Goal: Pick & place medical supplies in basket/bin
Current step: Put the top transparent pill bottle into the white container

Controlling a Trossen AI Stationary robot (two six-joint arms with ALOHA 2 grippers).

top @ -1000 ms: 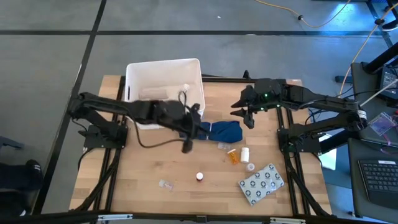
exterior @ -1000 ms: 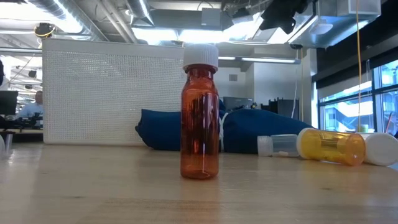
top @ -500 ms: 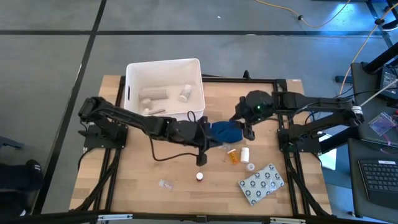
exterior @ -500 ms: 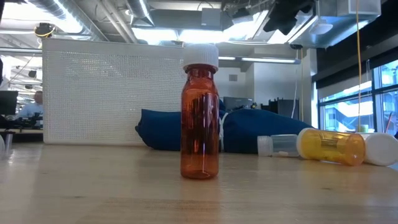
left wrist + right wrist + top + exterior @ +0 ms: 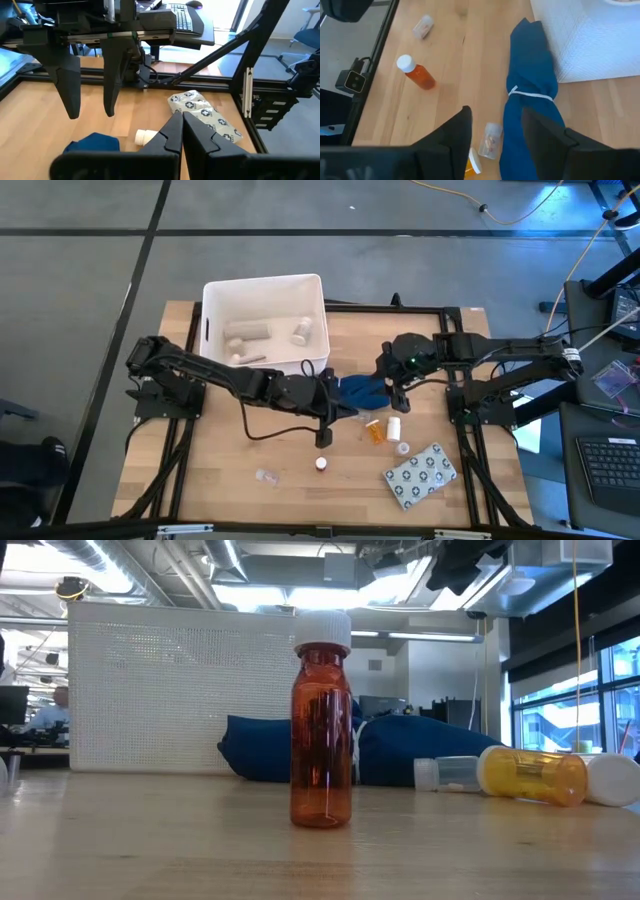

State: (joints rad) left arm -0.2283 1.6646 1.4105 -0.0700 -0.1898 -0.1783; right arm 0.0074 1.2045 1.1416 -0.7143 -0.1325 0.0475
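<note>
Wooden tabletop is what I see, with the white tub [image 5: 265,315] at its far edge holding gauze rolls [image 5: 246,331]. My left gripper [image 5: 322,442], fingers pressed together and empty, hangs high over the table by the blue cloth. My right gripper [image 5: 396,398], fingers parted and empty, hovers over the blue cloth [image 5: 362,390], near a clear vial [image 5: 489,140]; the dotted pack [image 5: 421,474] lies well apart.
</note>
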